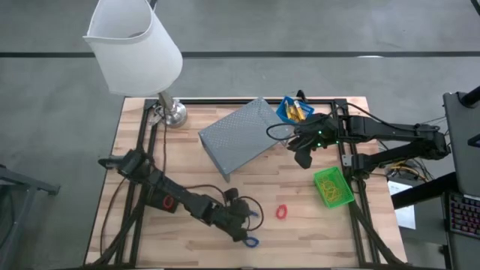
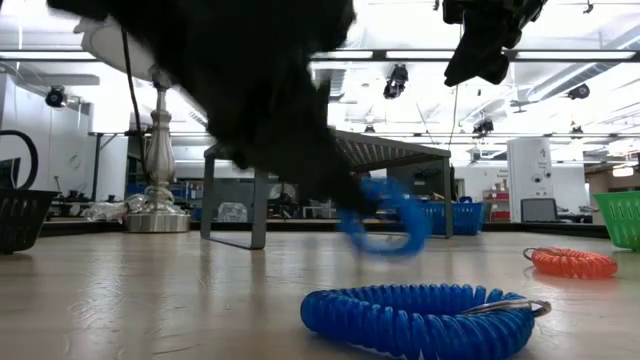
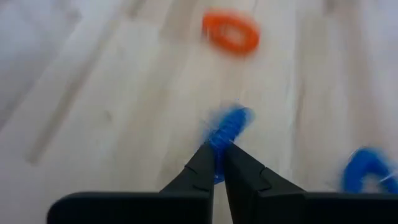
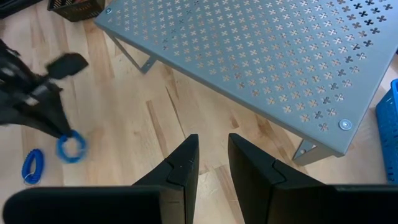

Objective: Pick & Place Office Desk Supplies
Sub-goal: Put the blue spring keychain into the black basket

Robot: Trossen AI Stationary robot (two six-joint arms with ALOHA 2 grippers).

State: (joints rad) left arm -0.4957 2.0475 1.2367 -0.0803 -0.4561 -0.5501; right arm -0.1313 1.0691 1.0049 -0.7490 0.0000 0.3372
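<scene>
My left gripper [image 3: 219, 146] is shut on a blue coiled loop [image 3: 233, 121] near the table's front, right of centre [image 1: 251, 217]. A second blue loop [image 2: 415, 318] lies flat on the table near the front edge. A red loop [image 1: 282, 212] lies flat a little farther right. My right gripper [image 4: 213, 140] hangs nearly shut above the table's right part, beside the grey shelf. The blue bin [image 1: 294, 110] holds yellow pieces at the far right. The green bin [image 1: 332, 186] stands at the right edge. The black bin [image 2: 20, 215] stands at the left. My left gripper pinches one side of the blue loop's coil [image 3: 222, 134] between its two fingers. The fingers slant down, coming from the table's left. The loop hangs from the fingertips [image 2: 385, 225], clear of the table.
A grey perforated metal shelf [image 1: 240, 135] stands on legs in the table's middle. A lamp with a white shade [image 1: 135, 45] and a metal base [image 1: 174, 112] stands at the far left. Cables run along the left arm. Bare wood lies between the loops and the shelf.
</scene>
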